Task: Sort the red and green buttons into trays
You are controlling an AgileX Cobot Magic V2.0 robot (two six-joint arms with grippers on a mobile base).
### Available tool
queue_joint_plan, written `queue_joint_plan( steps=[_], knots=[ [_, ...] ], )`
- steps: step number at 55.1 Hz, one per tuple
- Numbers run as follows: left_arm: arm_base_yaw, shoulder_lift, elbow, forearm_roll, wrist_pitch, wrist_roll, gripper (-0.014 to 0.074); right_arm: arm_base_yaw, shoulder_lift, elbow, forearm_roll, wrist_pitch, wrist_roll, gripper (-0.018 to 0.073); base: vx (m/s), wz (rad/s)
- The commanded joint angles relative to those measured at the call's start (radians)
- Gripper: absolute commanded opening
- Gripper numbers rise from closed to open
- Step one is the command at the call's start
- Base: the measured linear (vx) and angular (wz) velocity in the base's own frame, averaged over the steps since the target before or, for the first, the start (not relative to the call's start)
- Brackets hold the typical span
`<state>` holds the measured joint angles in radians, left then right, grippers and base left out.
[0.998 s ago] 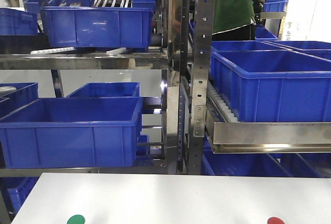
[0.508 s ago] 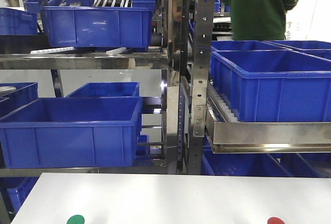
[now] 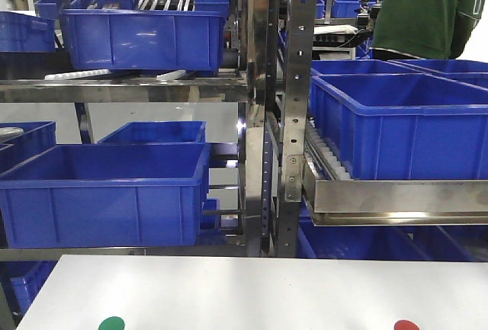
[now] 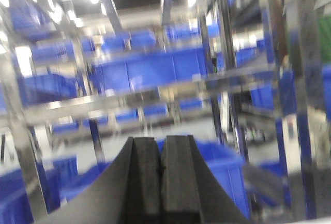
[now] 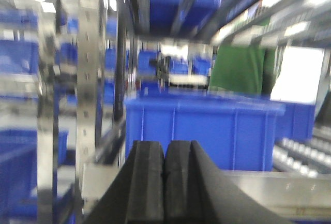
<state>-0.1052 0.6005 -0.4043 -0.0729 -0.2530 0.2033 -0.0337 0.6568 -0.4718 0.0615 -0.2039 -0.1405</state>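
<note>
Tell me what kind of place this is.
Likely a warehouse or factory stockroom: steel racks hold rows of blue crates, some on roller rails, with a white table in front.

The left arm's matte black two-finger gripper (image 4: 161, 149) shows as a pair of flat, square-tipped pads (image 4: 147, 172) with only a thin dark seam between them; smooth sloping flanks widen outward below them; the right arm's matte black two-finger gripper (image 5: 164, 154) looks alike, its surfaces plain and slightly blurred.

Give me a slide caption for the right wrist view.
Right hand shut and empty, facing a blue crate on a steel rack, person in green behind.
</note>
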Motion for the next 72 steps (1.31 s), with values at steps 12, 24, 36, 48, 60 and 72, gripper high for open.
queue_joint_plan(
  steps=[12, 24, 36, 48, 60, 72],
  knots=[
    [-0.003, 0.336, -0.097, -0.011, -0.167, 0.0, -0.0006, -0.006, 0.292, -0.061, 0.001, -0.331, 0.02, -0.0008, 0.0, 0.0],
    [-0.004, 0.378, -0.097, -0.011, -0.216, -0.018, -0.0002, -0.006, 0.315, -0.061, 0.005, -0.396, 0.037, -0.0008, 0.0, 0.0],
    [-0.004, 0.378, -0.097, -0.011, -0.216, -0.018, 0.0, -0.006, 0.314, -0.061, 0.005, -0.404, 0.039, -0.0008, 0.0, 0.0],
    [-0.004, 0.378, -0.097, -0.011, -0.216, -0.018, 0.0006, -0.006, 0.315, -0.061, -0.021, -0.373, 0.041, 0.0015, 0.0, 0.0],
    [-0.004, 0.378, -0.097, -0.011, -0.216, -0.018, 0.0087, -0.006, 0.315, -0.061, -0.111, -0.27, 0.09, 0.0194, 0.0, 0.0],
    [-0.004, 0.378, -0.097, -0.011, -0.212, -0.018, 0.0304, -0.006, 0.326, -0.061, -0.079, -0.253, 0.124, 0.0557, 0.0, 0.0]
  ],
)
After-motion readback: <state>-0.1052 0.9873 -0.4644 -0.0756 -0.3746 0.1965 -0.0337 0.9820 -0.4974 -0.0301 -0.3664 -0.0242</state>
